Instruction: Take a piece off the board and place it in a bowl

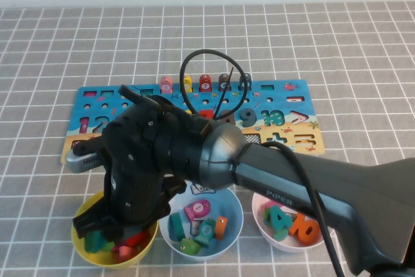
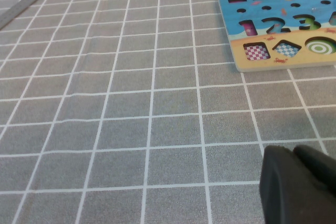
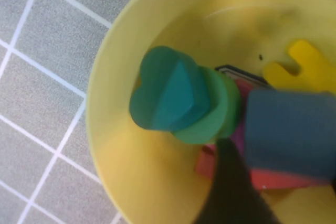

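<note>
My right gripper (image 1: pixel 97 225) reaches across to the front left and hangs over the yellow bowl (image 1: pixel 79 243). In the right wrist view the gripper (image 3: pixel 286 153) is shut on the slate-blue square piece (image 3: pixel 291 129), just above the pieces inside the bowl (image 3: pixel 110 145). One dark finger (image 3: pixel 231 182) touches the piece's side; the other is nearly out of view. The board (image 1: pixel 285 105) lies behind the bowls and also shows in the left wrist view (image 2: pixel 278 59). My left gripper (image 2: pixel 299 182) is shut and empty, low over the grey checked cloth, away from the board.
The yellow bowl holds a teal heart (image 3: pixel 168 95), a green disc (image 3: pixel 215 108), a yellow piece (image 3: pixel 304 66) and a red piece (image 3: pixel 273 179). A light blue bowl (image 1: pixel 238 215) and a pink bowl (image 1: pixel 259 222) with pieces stand to its right. My right arm hides much of the board.
</note>
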